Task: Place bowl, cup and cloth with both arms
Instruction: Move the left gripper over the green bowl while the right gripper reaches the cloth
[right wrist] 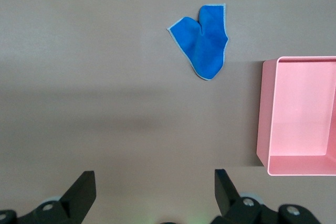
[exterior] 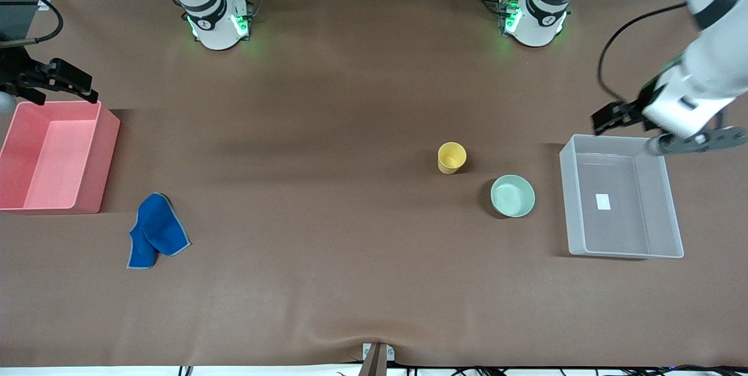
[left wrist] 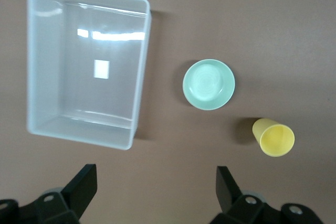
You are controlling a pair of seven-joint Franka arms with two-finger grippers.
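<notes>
Brown table [exterior: 350,101] — bowl [exterior: 512,195], cup [exterior: 451,157], cloth [exterior: 155,238] lying apart from both spread-fingered grippers

Brown table mat [exterior: 327,282] covers the whole work surface, slightly rucked at the edge nearest the front camera. Pink bin [exterior: 99,154] sits at the right arm's end, open side up. Clear plastic bin [exterior: 672,212] at the left arm's end, small white label [exterior: 603,202] on its floor.

Mint bowl [exterior: 512,195], yellow cup [exterior: 451,158], blue cloth [exterior: 155,231]
</notes>
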